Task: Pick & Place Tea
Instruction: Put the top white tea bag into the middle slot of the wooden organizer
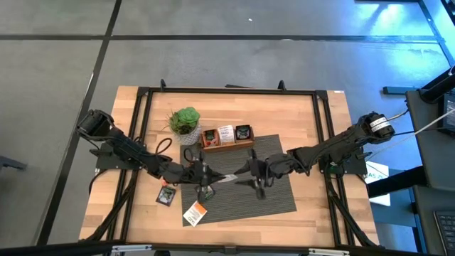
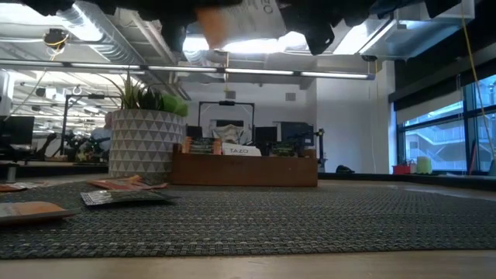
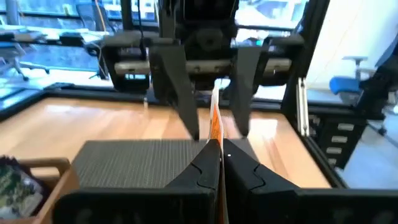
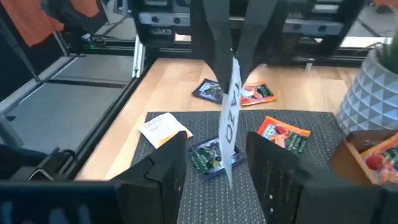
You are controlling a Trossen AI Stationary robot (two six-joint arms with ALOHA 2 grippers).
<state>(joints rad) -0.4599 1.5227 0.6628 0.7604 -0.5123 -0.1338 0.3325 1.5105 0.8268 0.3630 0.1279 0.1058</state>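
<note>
A white tea sachet with orange print (image 4: 227,121) is held in the air over the grey mat (image 1: 277,195), between my two grippers. My left gripper (image 1: 213,178) is shut on it. My right gripper (image 4: 217,149) faces it from the table's right and is open, one finger on each side of the sachet's free end, touching nothing. In the left wrist view the sachet (image 3: 214,121) shows edge-on between the right gripper's spread fingers (image 3: 183,93). Other sachets lie flat on the mat and the table: white (image 4: 163,129), dark (image 4: 208,155), orange (image 4: 283,134). My left gripper pinches one end of the sachet (image 3: 216,144) between its two fingers, coming at it from the table's left. The sachet stands on edge and sticks out past the fingertips (image 4: 231,46) toward the right gripper, lifted clear of the mat.
The brown wooden tray (image 1: 227,146) with sachets in its compartments stands at the mat's far edge, with the potted plant (image 1: 185,122) to its left. A dark sachet (image 1: 166,195) and a white-orange one (image 1: 194,212) lie near the mat's left near corner. The mat's right half is bare.
</note>
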